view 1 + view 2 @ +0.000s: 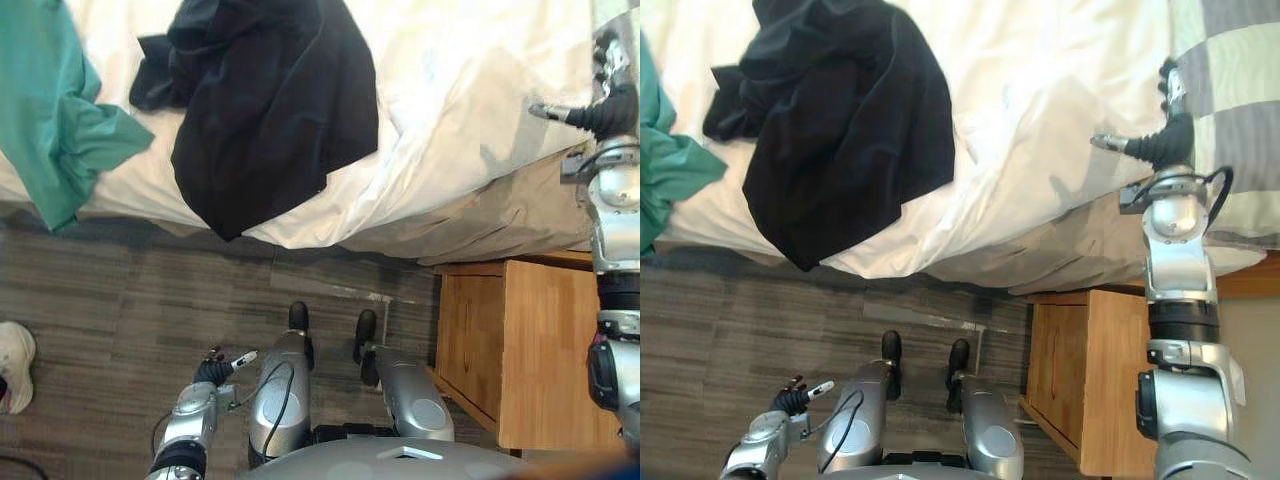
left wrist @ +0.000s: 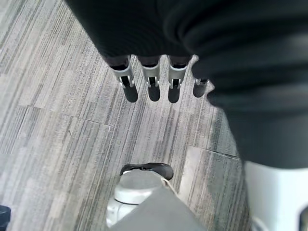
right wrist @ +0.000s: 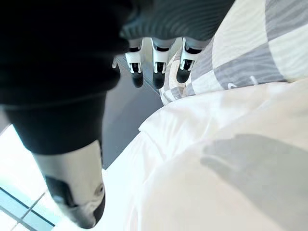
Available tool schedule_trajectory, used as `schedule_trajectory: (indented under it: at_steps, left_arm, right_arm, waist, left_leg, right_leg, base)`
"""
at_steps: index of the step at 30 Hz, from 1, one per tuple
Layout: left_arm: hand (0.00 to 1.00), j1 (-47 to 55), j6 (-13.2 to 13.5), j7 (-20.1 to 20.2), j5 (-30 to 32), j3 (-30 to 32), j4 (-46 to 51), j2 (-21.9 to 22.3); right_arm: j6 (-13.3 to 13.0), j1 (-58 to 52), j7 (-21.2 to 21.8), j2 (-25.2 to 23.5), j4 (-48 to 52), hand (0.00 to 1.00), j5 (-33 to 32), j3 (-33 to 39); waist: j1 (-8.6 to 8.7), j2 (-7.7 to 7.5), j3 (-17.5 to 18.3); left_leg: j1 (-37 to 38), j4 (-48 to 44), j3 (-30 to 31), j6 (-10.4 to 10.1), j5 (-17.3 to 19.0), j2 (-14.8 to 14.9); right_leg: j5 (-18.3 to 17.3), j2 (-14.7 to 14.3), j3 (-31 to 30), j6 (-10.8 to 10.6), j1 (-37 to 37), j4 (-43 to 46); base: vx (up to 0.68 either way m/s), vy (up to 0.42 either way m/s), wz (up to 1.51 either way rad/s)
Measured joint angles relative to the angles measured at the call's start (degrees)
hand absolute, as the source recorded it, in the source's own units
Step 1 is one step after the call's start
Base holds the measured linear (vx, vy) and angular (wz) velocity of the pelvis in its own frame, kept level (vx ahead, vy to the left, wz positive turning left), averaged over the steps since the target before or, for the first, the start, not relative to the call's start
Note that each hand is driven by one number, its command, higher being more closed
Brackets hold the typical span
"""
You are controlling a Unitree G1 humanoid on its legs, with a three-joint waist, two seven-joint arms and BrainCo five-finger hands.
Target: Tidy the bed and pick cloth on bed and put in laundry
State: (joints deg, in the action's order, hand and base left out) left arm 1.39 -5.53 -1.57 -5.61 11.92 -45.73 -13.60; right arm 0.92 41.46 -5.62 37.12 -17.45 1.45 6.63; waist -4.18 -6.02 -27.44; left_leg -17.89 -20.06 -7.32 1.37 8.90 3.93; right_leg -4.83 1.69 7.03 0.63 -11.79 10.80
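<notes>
Cloth first: black cloth (image 1: 270, 110) lies crumpled on the bed (image 1: 470, 90), on the white cover. Its top is cut off by the frame edge and one corner hangs over the near side of the mattress twd the floor (image 1: 120, 300). Beside it, on the robot's left, we see a green cloth (image 1: 50, 110), also on the cover and draping over the edge. Much of it runs out of frame, so we can't make out its full shape. Neither cloth is in a hand. Left hand (image 1: 222, 368) hangs low by the robot's side over the grey carpet, well apart from the bed. Its wrist view shows the fingers (image 2: 151, 86) straight and relaxed w/ nothing in them. Right hand (image 1: 1160, 140) is raised at the bed's near edge, next to a grey-and-white checked pillow (image 1: 1230, 90), w/ fingers (image 3: 159, 72) stretched out and thumb spread, gripping nothing. It looks to hover just above the white cover, but we can't say for sure whether it touches. Wooden nightstand (image 1: 520, 350) stands against the bed below that arm, partly hidden behind it. White shoe (image 1: 12, 365) of a person shows at the left edge, mostly cut off.
</notes>
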Motion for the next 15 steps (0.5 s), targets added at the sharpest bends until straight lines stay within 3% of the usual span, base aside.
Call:
schedule_trajectory:
  at_steps: [7,11,12,15]
  left_arm:
    - [0.0,-7.4,0.01,-0.21,-0.69,-0.14,2.15,1.72]
    - [0.0,-9.47,-0.05,-0.58,-2.68,-0.55,2.57,3.73]
    - [0.0,-9.8,-0.07,-0.92,-2.94,-0.63,3.09,4.25]
    - [0.0,-10.11,-0.03,-1.05,-4.55,-1.3,3.9,4.95]
  right_arm:
    - [2.66,3.66,0.36,0.22,0.19,0.0,-0.01,-1.97]
    - [5.22,3.66,0.34,-0.06,3.37,0.0,-0.03,-2.69]
    - [5.99,3.66,0.37,-0.1,4.01,1.0,-0.03,-2.69]
    - [7.39,3.73,0.86,-0.23,4.19,1.0,-0.04,-2.58]
  waist:
    - [-2.55,1.31,-1.13]
    - [-2.54,1.94,-1.34]
    - [-2.38,2.07,-1.4]
    - [-2.35,2.12,-1.41]
  left_leg:
    - [-10.84,-6.16,2.0,0.0,1.02,1.11]
    - [-16.05,-8.61,2.55,0.01,1.27,0.58]
    - [-17.56,-9.34,2.84,0.0,1.26,0.49]
    - [-19.55,-10.25,2.98,-0.06,1.22,0.23]
  right_leg:
    - [-1.57,-0.28,0.22,0.03,-10.09,6.83]
    - [-4.01,1.27,1.21,0.01,-16.23,12.73]
    - [-4.51,1.56,1.65,0.16,-17.85,14.21]
    - [-5.83,2.25,1.94,0.37,-20.64,17.26]
  base:
    - [-0.07,0.018,0.18]
    - [-0.09,0.01,0.16]
    - [-0.05,-0.026,0.15]
    - [-0.04,-0.05,0.11]
